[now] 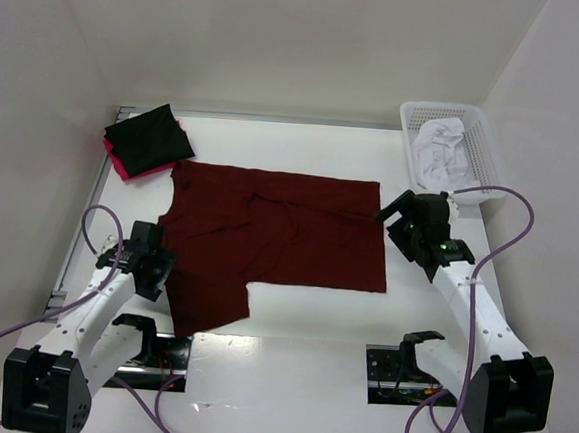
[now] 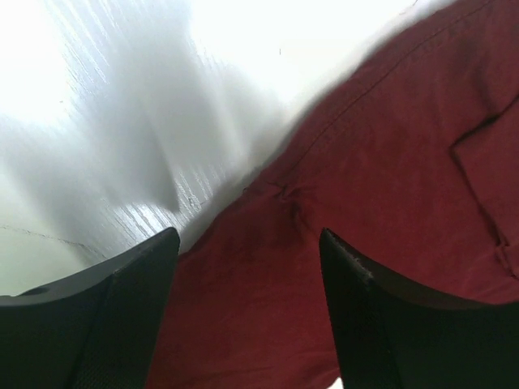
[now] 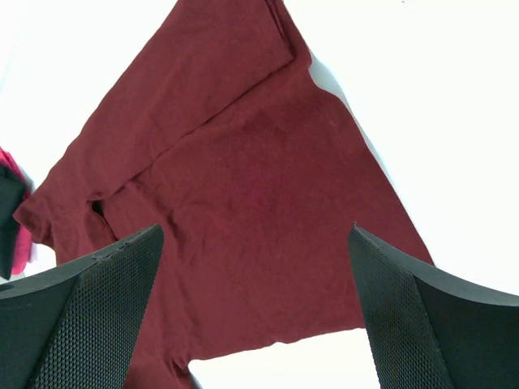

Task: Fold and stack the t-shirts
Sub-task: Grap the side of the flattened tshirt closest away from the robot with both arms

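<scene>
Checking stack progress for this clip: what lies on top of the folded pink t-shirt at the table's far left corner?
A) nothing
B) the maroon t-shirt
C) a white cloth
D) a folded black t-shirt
D: the folded black t-shirt covers the pink t-shirt, whose edge peeks out beneath it, while the maroon t-shirt lies spread out.

place: robot lab cell | signs: white walls, white table, cabled right arm
</scene>
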Available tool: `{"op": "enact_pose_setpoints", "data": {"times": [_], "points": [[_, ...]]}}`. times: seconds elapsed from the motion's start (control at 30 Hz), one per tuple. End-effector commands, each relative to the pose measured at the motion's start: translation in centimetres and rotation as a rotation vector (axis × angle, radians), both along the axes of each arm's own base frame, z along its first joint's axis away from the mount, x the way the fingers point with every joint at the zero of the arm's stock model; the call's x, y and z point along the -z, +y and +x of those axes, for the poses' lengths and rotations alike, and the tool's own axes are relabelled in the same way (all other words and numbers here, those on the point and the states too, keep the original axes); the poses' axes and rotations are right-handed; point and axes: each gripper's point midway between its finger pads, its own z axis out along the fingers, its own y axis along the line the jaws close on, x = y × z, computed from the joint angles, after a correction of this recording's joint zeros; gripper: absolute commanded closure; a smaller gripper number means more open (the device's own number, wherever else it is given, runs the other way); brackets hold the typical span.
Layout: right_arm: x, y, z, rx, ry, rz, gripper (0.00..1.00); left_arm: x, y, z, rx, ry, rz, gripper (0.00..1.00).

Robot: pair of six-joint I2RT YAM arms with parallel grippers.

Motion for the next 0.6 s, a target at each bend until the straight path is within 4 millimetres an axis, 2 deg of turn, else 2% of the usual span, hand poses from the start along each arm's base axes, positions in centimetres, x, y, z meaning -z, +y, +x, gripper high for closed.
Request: {"op": "enact_pose_setpoints", "data": {"times": [0.0, 0.13, 0.23, 0.27, 0.3, 0.37, 0.43, 0.57], "points": [[-0.1, -0.7, -0.8, 0.062, 0.012, 0.016, 0.00, -0.1, -0.4, 0.4, 0.040, 0.009, -0.004, 0.27], [0.5, -0.6, -1.9, 0.098, 0.035, 0.068, 0.00, 0.3, -0.4, 0.2, 0.040, 0.033, -0.003, 0.31], [0.5, -0.8, -2.8, 0.145, 0.030, 0.099, 0.00, 0.3, -0.5, 0.2, 0.043, 0.033, -0.012, 0.39], [1.4, -1.1, -3.4, 0.166, 0.062, 0.093, 0.00, 0.1, -0.5, 0.4, 0.043, 0.033, -0.012, 0.44], [1.1, -1.1, -3.4, 0.171, 0.053, 0.101, 0.00, 0.1, -0.5, 0.6, 0.043, 0.024, -0.012, 0.47], [1.9, -0.9, -3.8, 0.170, 0.085, 0.110, 0.00, 0.1, -0.7, 0.7, 0.046, 0.023, -0.021, 0.54], [3.3, -0.1, -4.3, 0.158, 0.134, 0.148, 0.00, 0.2, -0.7, 0.6, 0.046, 0.034, -0.020, 0.70], [4.5, -0.1, -5.1, 0.173, 0.171, 0.160, 0.02, 0.6, -0.7, 0.4, 0.046, 0.054, -0.020, 0.80]]}}
